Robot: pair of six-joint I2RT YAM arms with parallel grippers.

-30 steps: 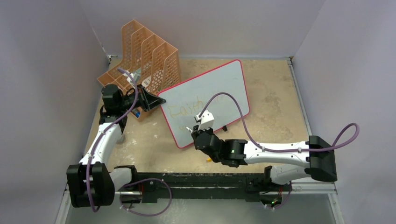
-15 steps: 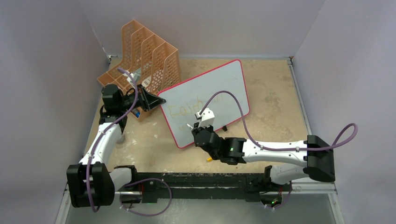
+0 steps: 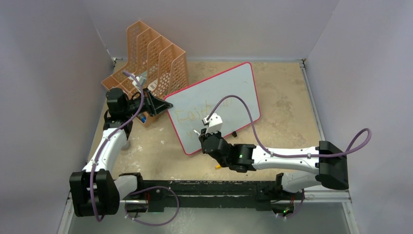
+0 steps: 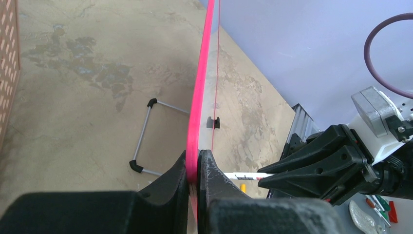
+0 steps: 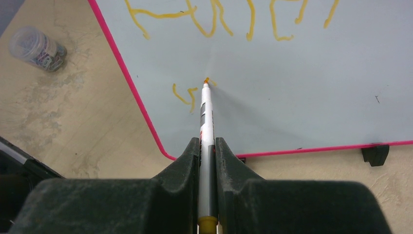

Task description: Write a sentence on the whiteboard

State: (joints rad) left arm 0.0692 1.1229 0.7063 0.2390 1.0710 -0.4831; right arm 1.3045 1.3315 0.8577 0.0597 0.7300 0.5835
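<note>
**Top external view: board braced on the left, pen working on the right**

Top external view. The large pale whiteboard (image 3: 214,105) with its thin red-pink frame is standing propped on the tan mottled tabletop (image 3: 282,97), with its face turned toward the arms. Its left edge is just beside the orange perforated plastic file rack (image 3: 151,58). The left gripper (image 3: 158,105) is reaching in at that edge. The right gripper (image 3: 204,139) is coming at the writing face from the front.

Why held so, as I read it:
- The left arm is acting as a clamp, so pen pressure is not tipping or skidding the board on its thin grey wire stand (image 4: 146,136).
- The right arm is carrying the pen in line with its jaws, tip forward, for steady strokes.

Fingers:
- Left wrist view: both black fingers are pressing together on the pink frame, one on each side, with no gap showing.
- Right wrist view: the fingers are clenching the slim white-barrelled marker (image 5: 206,112) with an orange tip, and the barrel is running out between them.
- The tip is sitting at the board's surface. It is probably touching, though I cannot be sure.

The sentence (image 3: 192,115), in faint yellow-orange handwritten strokes, is sitting on the board's lower left part. One line of letters is done. Below it a short mark is beginning a second line, just left of the tip. Judging by that, plenty of writing is remaining.

A small clear plastic jar (image 5: 36,48) is lying on the table, left of the board.
</note>
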